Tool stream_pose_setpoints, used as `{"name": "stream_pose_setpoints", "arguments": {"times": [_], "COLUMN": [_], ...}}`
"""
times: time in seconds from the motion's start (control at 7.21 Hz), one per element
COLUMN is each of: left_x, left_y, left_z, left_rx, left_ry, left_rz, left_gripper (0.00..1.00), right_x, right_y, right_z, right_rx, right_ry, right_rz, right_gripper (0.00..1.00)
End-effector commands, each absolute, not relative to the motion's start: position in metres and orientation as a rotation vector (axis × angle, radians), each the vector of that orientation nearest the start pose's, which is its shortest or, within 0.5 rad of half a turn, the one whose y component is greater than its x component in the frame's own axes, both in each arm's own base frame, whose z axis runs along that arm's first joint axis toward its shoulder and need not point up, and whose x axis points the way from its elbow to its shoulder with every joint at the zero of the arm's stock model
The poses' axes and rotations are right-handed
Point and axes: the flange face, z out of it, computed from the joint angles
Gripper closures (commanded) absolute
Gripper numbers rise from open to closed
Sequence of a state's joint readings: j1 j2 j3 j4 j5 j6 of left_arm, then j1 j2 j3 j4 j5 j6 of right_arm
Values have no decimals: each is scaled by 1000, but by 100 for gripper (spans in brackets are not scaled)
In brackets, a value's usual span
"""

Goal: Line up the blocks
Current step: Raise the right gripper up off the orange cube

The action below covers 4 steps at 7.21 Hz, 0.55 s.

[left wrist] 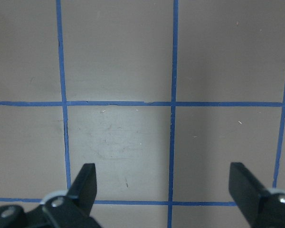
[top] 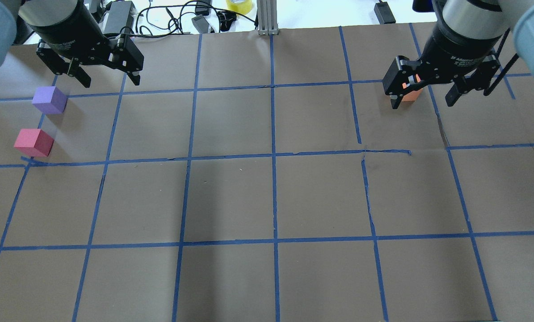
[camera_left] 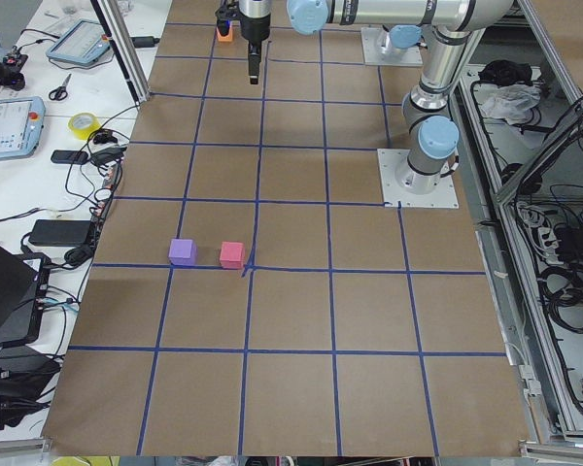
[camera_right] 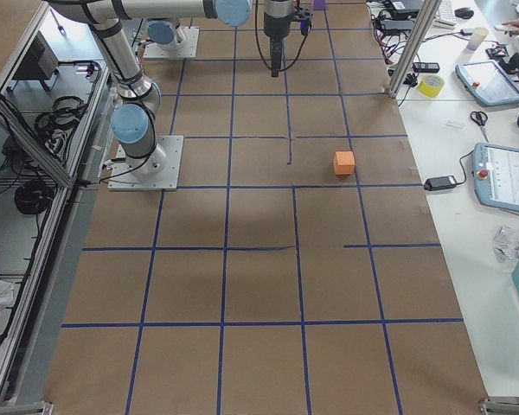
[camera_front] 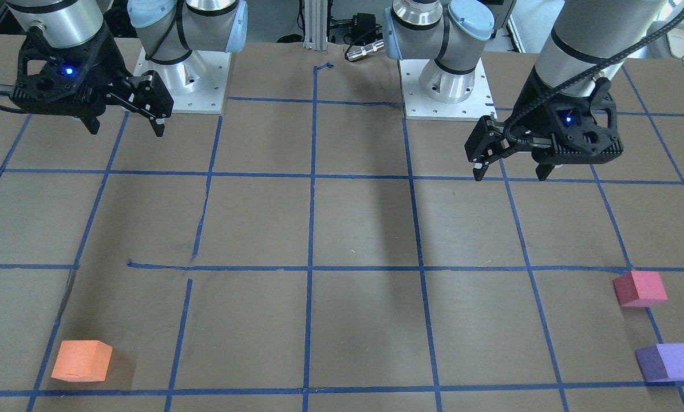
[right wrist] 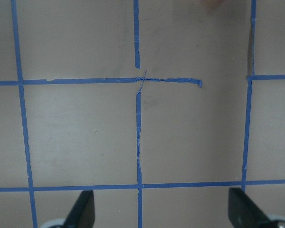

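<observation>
The orange block point(camera_front: 82, 360) sits near the table's far edge on my right side; in the overhead view point(top: 410, 95) it is partly hidden behind my right gripper point(top: 422, 103). The pinkish-red block point(top: 33, 142) and the purple block point(top: 49, 100) sit close together, apart, on my far left. My left gripper point(top: 111, 82) hangs open and empty above the table, just right of the purple block. My right gripper is open and empty too, raised over the table. Both wrist views show spread fingers point(left wrist: 83, 183) point(right wrist: 83, 209) over bare paper.
Brown paper with a blue tape grid point(top: 273, 156) covers the table. The two arm bases point(camera_front: 184, 86) point(camera_front: 447, 86) stand at the robot's edge. Cables and a yellow tape roll point(top: 239, 5) lie beyond the far edge. A side bench with tablets point(camera_left: 10, 126) runs along it.
</observation>
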<state>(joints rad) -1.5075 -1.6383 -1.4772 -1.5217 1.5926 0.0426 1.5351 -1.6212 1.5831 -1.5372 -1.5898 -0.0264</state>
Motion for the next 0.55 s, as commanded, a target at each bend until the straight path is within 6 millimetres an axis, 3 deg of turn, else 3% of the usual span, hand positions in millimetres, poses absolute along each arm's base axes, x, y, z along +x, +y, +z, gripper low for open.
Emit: {"name": "stream_pose_setpoints", "arguments": {"times": [0.0, 0.42], "left_x": [-97, -97], "left_y": [-535, -535], "left_z": [505, 505], "left_rx": [-37, -37], "left_ry": [3112, 3114], "left_rz": [-115, -115], "left_gripper": [0, 0], "right_x": [113, 113], "right_y": [-477, -477], "right_z": [503, 498], "right_rx": [10, 2], "right_ry": [3162, 3163], "right_rz": [-23, 13], "right_gripper": [0, 0]}}
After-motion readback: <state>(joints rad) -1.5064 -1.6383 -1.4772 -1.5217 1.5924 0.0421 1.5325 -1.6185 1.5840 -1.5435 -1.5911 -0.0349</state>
